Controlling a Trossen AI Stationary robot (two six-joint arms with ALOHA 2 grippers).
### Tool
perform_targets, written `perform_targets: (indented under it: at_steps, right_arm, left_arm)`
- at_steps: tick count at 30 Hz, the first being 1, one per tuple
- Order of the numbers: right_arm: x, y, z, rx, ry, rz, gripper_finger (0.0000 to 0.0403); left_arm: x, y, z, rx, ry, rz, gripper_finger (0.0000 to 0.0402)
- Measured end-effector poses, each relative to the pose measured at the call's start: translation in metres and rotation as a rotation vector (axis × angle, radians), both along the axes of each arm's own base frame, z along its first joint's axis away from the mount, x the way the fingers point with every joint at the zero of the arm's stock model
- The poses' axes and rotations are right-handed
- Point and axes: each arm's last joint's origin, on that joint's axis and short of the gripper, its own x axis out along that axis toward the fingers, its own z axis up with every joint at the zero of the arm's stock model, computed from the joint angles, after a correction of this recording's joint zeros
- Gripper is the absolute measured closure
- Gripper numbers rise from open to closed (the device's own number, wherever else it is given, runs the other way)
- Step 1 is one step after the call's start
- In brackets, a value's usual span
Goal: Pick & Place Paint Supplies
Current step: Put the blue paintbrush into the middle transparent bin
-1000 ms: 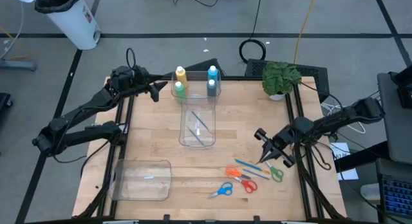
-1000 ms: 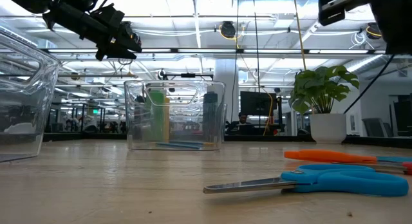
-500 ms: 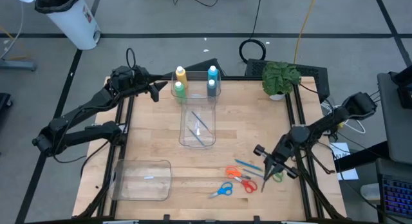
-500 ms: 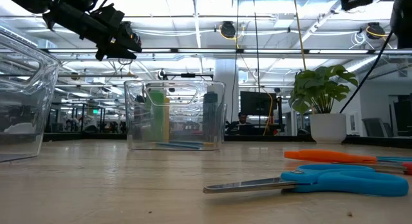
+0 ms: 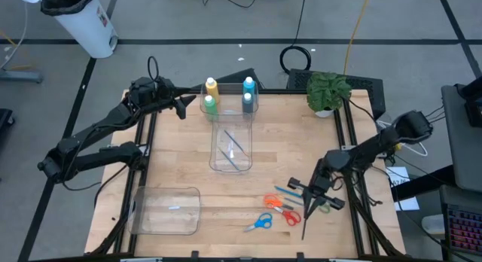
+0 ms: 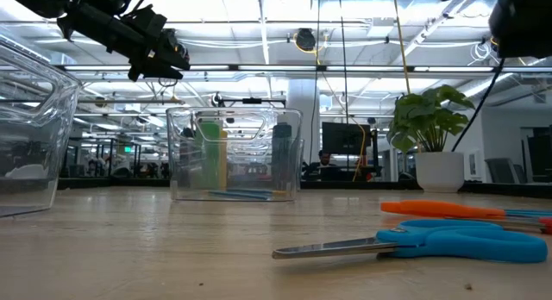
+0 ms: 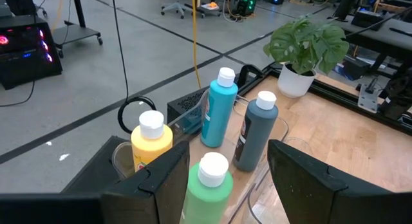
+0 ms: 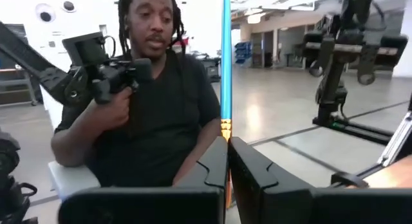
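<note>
The right gripper (image 8: 226, 161) pinches a blue-handled brush (image 8: 226, 63) above the scissors (image 5: 280, 207) — its length runs straight out from the jaws, the clear bin (image 5: 230, 147) lying well off toward the left gripper (image 5: 183, 105), fingers spread.

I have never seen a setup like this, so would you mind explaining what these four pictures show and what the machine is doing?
This is a robot with two dark arms at a wooden table.

One camera looks straight down, one sits at tabletop height, and one rides on each wrist.

On the table are a clear bin with four paint bottles at its far end, a second clear container, several scissors, a brush and a potted plant.

The left gripper waits beside the bottles with its jaws open.

The right gripper, over the scissors, is shut on a blue-handled brush. Its wrist camera faces a seated person beyond the table.
</note>
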Motion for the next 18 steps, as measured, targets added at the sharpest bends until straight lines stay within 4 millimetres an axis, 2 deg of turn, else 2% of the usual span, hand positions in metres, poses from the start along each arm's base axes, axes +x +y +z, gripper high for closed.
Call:
perform_targets:
  at_steps: [4,8,12,18]
  right_arm:
    - [0.02,0.003,0.0,-0.01,0.006,-0.025,0.0403]
    - [0.048,-0.001,0.002,0.01,0.03,-0.152,0.0403]
    - [0.077,-0.012,0.001,0.035,0.064,-0.383,0.0403]
    - [0.118,-0.04,-0.007,0.071,0.137,-0.762,0.0403]
  left_arm:
    - [0.0,0.0,0.0,0.0,0.0,0.0,0.0188]
    - [0.0,0.0,0.0,0.0,0.0,0.0,0.0188]
    - [0.0,0.0,0.0,0.0,0.0,-0.001,0.0188]
    - [0.0,0.0,0.0,0.0,0.0,0.0,0.0188]
